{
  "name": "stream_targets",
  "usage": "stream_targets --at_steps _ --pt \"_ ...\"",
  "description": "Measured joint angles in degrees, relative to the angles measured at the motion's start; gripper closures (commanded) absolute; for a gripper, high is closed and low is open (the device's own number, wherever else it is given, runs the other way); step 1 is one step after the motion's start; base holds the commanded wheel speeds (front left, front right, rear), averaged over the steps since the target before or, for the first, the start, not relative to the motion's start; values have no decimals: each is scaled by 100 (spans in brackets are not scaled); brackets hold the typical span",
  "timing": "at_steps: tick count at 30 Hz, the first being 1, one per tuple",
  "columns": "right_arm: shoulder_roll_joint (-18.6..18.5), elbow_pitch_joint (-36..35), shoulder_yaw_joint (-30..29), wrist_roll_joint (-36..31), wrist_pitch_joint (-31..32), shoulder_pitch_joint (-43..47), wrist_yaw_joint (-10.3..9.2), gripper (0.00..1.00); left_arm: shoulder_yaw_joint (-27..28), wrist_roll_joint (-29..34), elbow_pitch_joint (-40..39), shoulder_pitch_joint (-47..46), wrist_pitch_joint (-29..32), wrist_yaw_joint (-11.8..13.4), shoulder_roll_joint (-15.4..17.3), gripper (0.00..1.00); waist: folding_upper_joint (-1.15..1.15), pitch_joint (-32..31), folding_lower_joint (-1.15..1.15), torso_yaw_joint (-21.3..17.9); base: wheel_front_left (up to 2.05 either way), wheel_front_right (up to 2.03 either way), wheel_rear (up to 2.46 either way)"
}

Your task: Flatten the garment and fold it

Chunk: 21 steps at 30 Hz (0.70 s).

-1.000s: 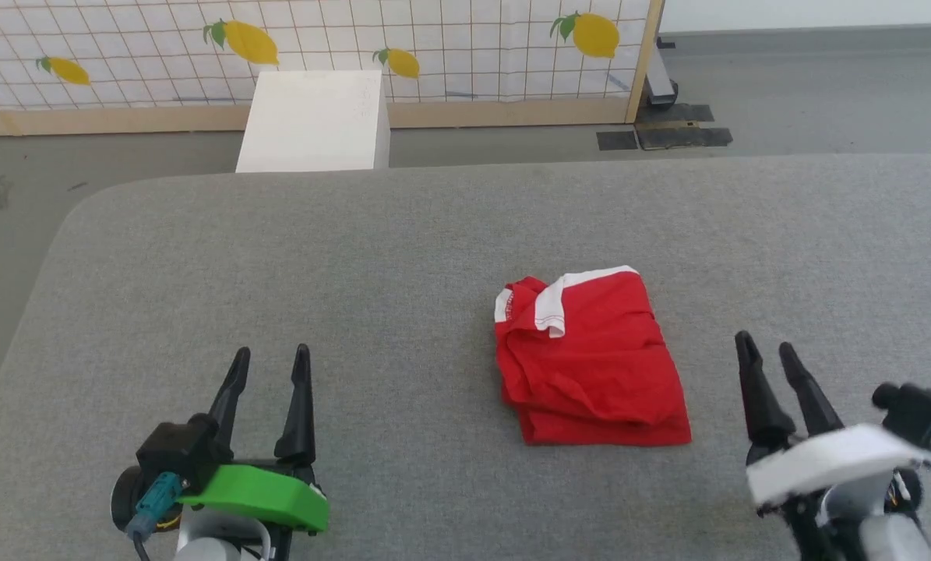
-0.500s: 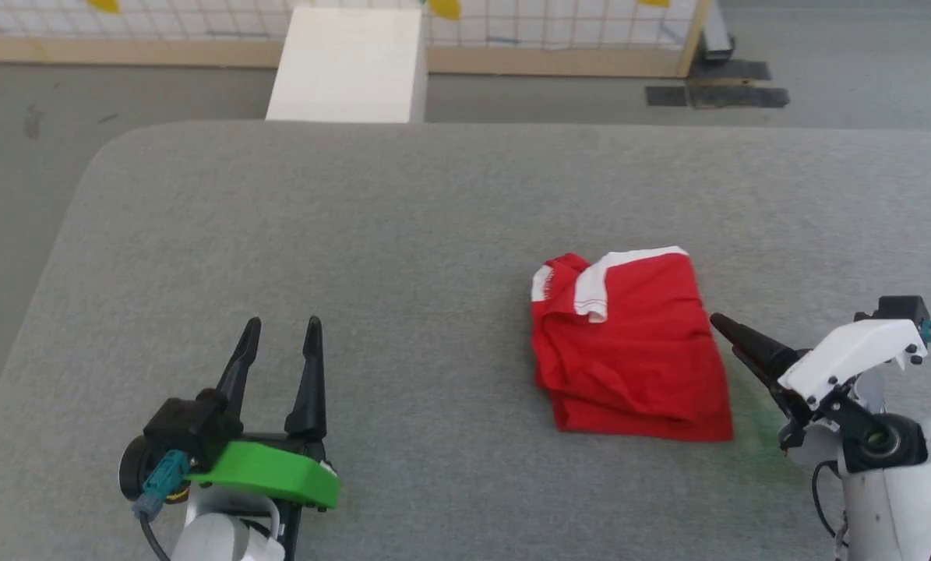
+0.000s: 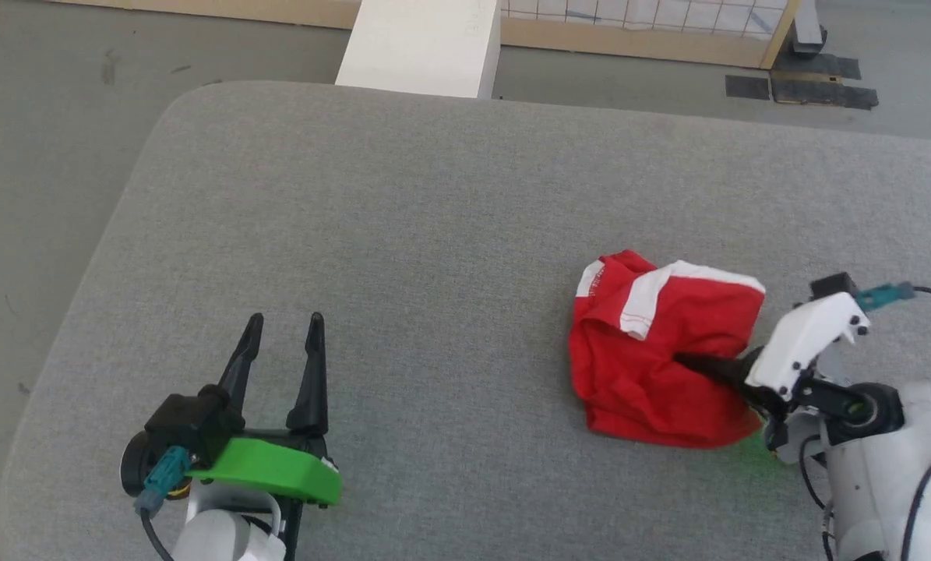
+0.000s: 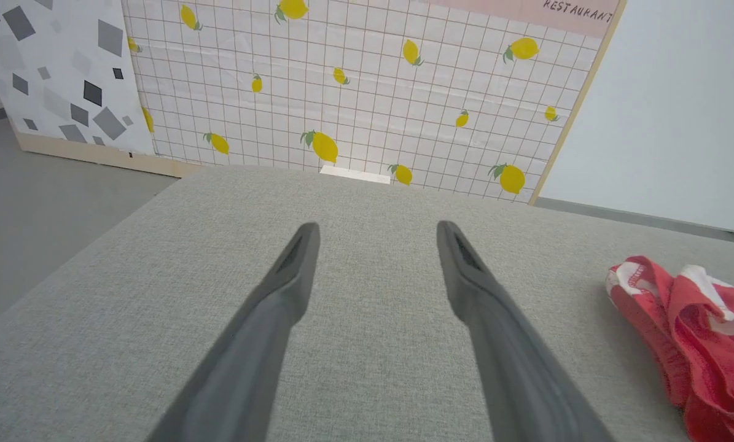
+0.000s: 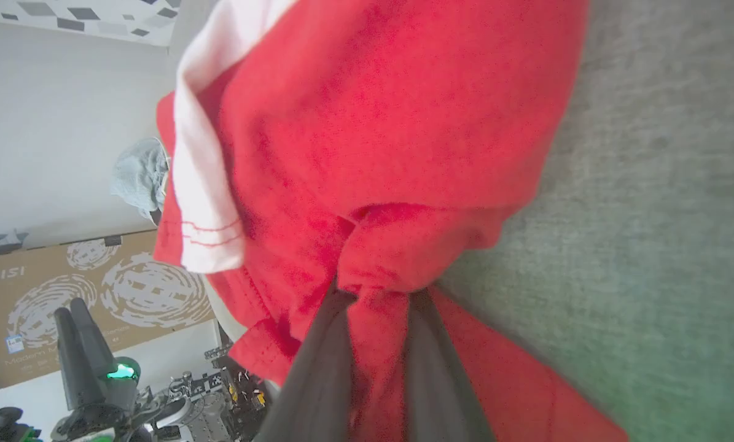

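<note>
The garment (image 3: 636, 374) is a bunched red pile with a white stripe, lying on the right half of the grey padded table (image 3: 356, 218). My right gripper (image 3: 687, 363) reaches into it from the right, and its fingers are shut on a fold of red fabric. In the right wrist view the garment (image 5: 373, 123) rises in front of the right gripper (image 5: 376, 298), with cloth pinched between the two fingers. My left gripper (image 3: 282, 331) stands open at the lower left, far from the cloth. Seen from the left wrist, the left gripper (image 4: 376, 230) holds nothing and the garment (image 4: 680, 331) lies to its right.
A white box (image 3: 422, 43) stands on the floor past the table's far edge. Dark floor mats (image 3: 816, 86) lie at the back right. A lemon-patterned grid panel (image 4: 354, 86) stands behind the table. The table's rounded left corner (image 3: 177, 109) drops to the floor.
The head camera has tilted and turned. My right gripper swung left into the garment's right side and shut on the fabric, which has bunched up. The left gripper stays open.
</note>
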Motion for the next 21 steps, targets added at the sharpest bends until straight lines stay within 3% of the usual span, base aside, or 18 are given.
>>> stream_targets --at_steps 4,13,21 --pt "-52 -560 515 -454 0 158 0 100 64 7 -12 18 0 0 2 0 0 -34 0 -115 0 0 0" --pt "-998 -1414 1726 -2033 -603 311 0 100 89 89 -59 54 0 0 0 0 0 -46 0 -852 0 0 0" --pt "-1540 -1444 2165 -2803 -1236 -21 0 100 -19 257 -213 -211 -1 0 66 0 0 116 0 -1696 0 0 0"
